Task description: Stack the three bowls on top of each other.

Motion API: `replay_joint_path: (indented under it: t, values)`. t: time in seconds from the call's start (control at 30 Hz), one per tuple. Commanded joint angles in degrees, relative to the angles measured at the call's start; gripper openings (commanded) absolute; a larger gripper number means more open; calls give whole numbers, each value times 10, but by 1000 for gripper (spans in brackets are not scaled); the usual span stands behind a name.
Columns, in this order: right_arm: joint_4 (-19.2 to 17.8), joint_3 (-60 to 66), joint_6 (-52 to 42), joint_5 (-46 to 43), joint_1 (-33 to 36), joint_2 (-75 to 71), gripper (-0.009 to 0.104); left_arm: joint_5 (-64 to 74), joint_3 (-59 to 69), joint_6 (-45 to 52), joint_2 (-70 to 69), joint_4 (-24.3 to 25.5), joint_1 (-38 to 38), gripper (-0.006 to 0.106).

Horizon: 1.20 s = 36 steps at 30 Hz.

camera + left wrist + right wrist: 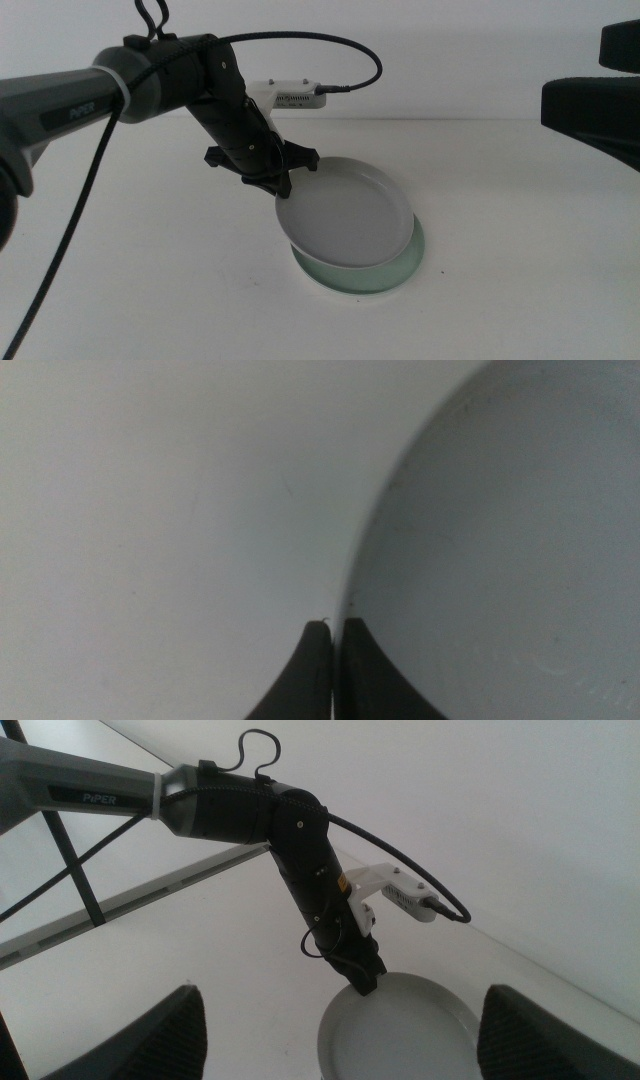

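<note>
The left gripper (283,186) pinches the far-left rim of the white bowl (345,212), tilted over the mint green bowl (405,268) — second stacking under way. Next: lower, centre, release. The right gripper (340,1040) waits above, spread.

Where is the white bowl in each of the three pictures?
Middle view: the white bowl sits in the centre, tilted on the mint green bowl, its rim pinched by the left gripper.
Left wrist view: it fills the right side, with the jaws shut on its edge.
Right wrist view: it lies at the bottom centre.
Shared landmark: the left gripper clamping the rim.
</note>
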Motion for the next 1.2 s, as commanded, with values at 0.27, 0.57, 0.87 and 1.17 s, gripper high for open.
replay_joint_path:
  t: [0.27,0.57,0.87,1.17]
  values:
    - [2,4,-1,-5,0,-2,86,-1,0,2,13,-4,-7,-2]
    - [2,4,-1,-5,0,-2,86,-13,-2,0,21,-11,-13,-2]
    - [2,4,-1,-5,0,-2,86,-12,-2,3,21,-25,-13,36]
    - [2,4,-1,-5,0,-2,86,33,-47,0,-12,-4,-11,94]
